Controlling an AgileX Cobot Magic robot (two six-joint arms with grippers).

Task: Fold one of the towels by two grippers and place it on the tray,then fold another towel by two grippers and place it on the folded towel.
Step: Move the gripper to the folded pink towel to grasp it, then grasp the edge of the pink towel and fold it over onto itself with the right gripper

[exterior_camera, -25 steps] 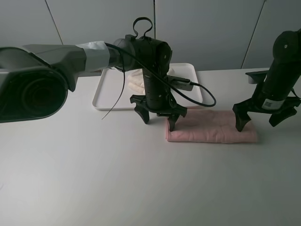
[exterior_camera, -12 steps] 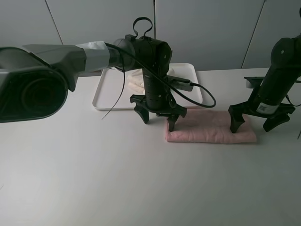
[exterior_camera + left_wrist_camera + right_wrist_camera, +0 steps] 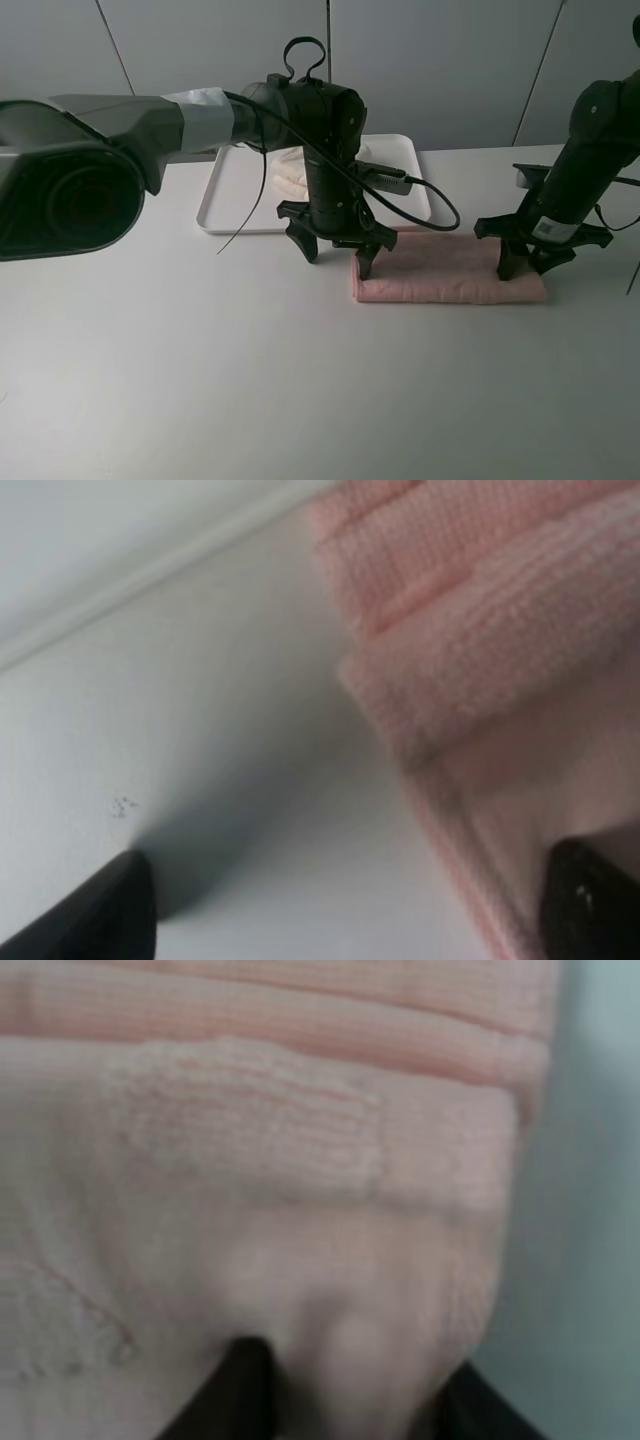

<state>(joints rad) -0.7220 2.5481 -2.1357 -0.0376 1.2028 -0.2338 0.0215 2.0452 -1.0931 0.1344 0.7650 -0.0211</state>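
Observation:
The pink towel [image 3: 450, 280] lies on the table, folded into a long strip, just in front of the tray [image 3: 235, 195]. The cream towel [image 3: 288, 176] rests folded on the tray, partly hidden behind the left arm. My left gripper [image 3: 338, 258] stands open at the strip's left end, one finger on the towel edge [image 3: 480, 810] and the other on bare table. My right gripper [image 3: 527, 268] is down on the strip's right end. A ridge of pink cloth [image 3: 350, 1350] is pinched up between its fingers [image 3: 245, 1390].
The left arm's black cable [image 3: 420, 195] loops over the tray's right side and the table behind the pink towel. A grey wall runs behind the table. White tabletop stretches in front of the towel and to the left.
My right gripper has shifted left onto the pink towel's right end and its fingers have drawn together on the cloth. The left gripper has not moved.

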